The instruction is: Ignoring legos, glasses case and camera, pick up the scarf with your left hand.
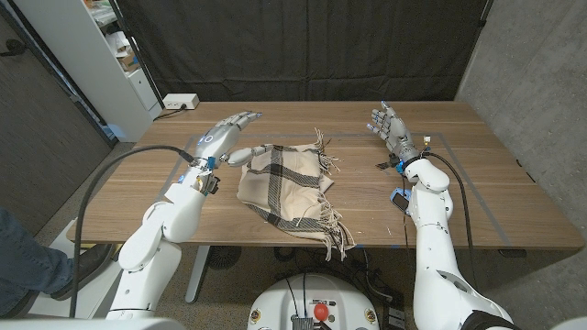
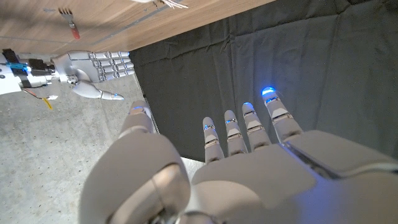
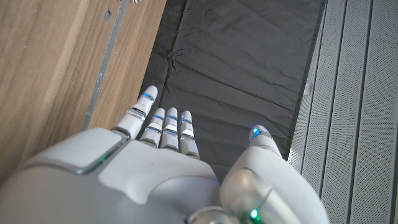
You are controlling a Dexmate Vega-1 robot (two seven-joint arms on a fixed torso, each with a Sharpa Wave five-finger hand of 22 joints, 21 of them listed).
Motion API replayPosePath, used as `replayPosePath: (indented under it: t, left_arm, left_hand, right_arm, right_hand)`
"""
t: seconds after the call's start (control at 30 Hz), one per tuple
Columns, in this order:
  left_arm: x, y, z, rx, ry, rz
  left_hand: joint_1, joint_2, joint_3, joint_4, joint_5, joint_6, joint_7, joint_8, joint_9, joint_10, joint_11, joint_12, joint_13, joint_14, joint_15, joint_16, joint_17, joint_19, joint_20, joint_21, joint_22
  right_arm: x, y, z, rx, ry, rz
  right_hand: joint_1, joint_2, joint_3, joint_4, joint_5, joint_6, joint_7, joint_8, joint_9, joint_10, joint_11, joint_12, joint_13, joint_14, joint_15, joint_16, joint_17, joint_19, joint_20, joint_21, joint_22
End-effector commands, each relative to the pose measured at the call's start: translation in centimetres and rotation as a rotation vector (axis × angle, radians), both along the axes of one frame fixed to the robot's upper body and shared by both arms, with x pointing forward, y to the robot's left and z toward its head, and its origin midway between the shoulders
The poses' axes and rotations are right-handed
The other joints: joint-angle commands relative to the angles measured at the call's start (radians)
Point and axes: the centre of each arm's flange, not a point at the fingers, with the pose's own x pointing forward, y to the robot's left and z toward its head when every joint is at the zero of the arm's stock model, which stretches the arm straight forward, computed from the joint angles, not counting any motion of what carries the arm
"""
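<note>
Scarf [image 1: 286,183] fringe over the table [image 1: 477,192] edge, left hand [image 1: 225,136] empty beside

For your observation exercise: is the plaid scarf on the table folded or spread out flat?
Loosely folded: the scarf lies bunched in overlapping layers, with fringe showing at both its far and near edges.

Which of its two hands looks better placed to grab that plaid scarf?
The left hand. It hovers open right beside the scarf, fingers stretched toward the table's far edge. The right hand is open too, but stands apart from the scarf on its other side, across bare table.
</note>
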Motion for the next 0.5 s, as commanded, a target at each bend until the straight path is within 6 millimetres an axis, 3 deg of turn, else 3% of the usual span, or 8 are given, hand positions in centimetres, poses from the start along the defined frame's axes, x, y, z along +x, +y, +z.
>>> replayPosePath:
  t: [0.03, 0.3, 0.5]
  left_arm:
    - [0.0, -0.5, 0.1, 0.038, 0.061, 0.035]
    - [0.2, -1.0, 0.1, 0.074, 0.081, 0.061]
    - [0.5, -1.7, 0.1, 0.11, 0.117, 0.071]
  left_hand:
    - [0.004, -0.01, -0.007, 0.002, 0.009, -0.008, -0.003, -0.007, 0.002, -0.005, 0.001, -0.005, 0.003, -0.001, -0.001, -0.004, 0.006, 0.014, 0.001, 0.007, 0.001]
    - [0.015, -0.013, -0.008, -0.001, 0.016, -0.005, -0.001, -0.003, 0.003, 0.009, -0.003, 0.001, 0.006, 0.013, -0.005, -0.001, 0.006, 0.039, 0.0, 0.012, 0.0]
    - [0.031, -0.015, -0.01, -0.004, 0.024, 0.026, -0.014, 0.009, 0.004, 0.025, -0.008, 0.008, 0.009, 0.03, -0.005, 0.001, 0.006, 0.07, 0.001, 0.019, -0.001]
  right_arm:
    - [0.0, 0.2, 0.0, -0.005, 0.002, 0.001]
    - [0.0, 0.1, 0.2, -0.003, -0.001, -0.001]
    - [0.0, 0.1, 0.3, 0.0, -0.005, 0.0]
  right_hand:
    - [0.008, 0.002, 0.001, -0.006, 0.004, 0.005, 0.0, -0.004, 0.003, 0.006, 0.0, -0.005, 0.001, 0.002, 0.006, -0.003, 0.002, -0.005, 0.003, -0.005, 0.004]
    - [0.008, 0.002, 0.0, -0.007, 0.004, 0.006, -0.001, -0.004, 0.003, 0.005, 0.0, -0.006, 0.001, 0.004, 0.005, -0.003, 0.002, -0.006, 0.003, -0.005, 0.004]
    - [0.008, 0.003, 0.0, -0.007, 0.004, 0.006, -0.001, -0.004, 0.003, 0.007, 0.0, -0.006, 0.001, 0.003, 0.005, -0.003, 0.003, -0.005, 0.004, -0.005, 0.004]
